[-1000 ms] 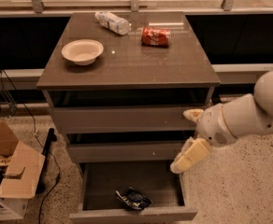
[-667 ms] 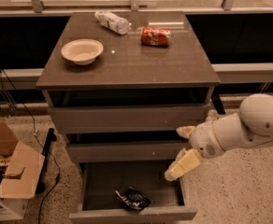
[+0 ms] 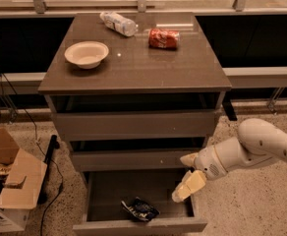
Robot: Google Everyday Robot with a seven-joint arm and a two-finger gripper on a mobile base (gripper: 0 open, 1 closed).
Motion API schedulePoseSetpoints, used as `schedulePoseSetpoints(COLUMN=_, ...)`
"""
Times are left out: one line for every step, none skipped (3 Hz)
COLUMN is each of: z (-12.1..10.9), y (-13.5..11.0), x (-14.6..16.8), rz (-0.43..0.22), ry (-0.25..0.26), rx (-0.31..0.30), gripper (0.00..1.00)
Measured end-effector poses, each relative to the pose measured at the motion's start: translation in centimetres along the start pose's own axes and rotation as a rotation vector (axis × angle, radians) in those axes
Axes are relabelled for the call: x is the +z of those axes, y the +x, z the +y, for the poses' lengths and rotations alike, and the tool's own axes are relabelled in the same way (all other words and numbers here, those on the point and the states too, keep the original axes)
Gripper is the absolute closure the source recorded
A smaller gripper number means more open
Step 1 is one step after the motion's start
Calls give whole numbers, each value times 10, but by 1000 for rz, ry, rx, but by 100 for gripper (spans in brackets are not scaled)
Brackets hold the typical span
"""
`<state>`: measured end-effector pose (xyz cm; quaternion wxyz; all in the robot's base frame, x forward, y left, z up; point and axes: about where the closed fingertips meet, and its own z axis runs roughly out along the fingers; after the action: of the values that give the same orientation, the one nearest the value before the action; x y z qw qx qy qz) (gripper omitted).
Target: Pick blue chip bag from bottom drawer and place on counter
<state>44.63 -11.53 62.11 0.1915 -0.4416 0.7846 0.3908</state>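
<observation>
Now the claw (image 3: 186, 173) has sunk lower and leftward over the open bottom drawer (image 3: 138, 226), fingers spread and empty, the blue chip bag (image 3: 140, 209) lying ungrasped below-left, so grasping seems next.

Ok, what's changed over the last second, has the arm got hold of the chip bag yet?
Not yet. The gripper has come down and in, from beside the middle drawer to over the right end of the open bottom drawer. Its jaws are spread and hold nothing. The blue chip bag lies untouched where it was, near the drawer's front. The bowl, bottle and can on the counter have not moved.
</observation>
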Motion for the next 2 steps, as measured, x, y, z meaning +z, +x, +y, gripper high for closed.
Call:
schedulePoseSetpoints(z=-5, y=-1, x=9, rz=24, ry=19, rx=5, gripper=0)
schedulePoseSetpoints(z=-18, y=8, x=36, rz=38, ry=53, rx=11, gripper=0)
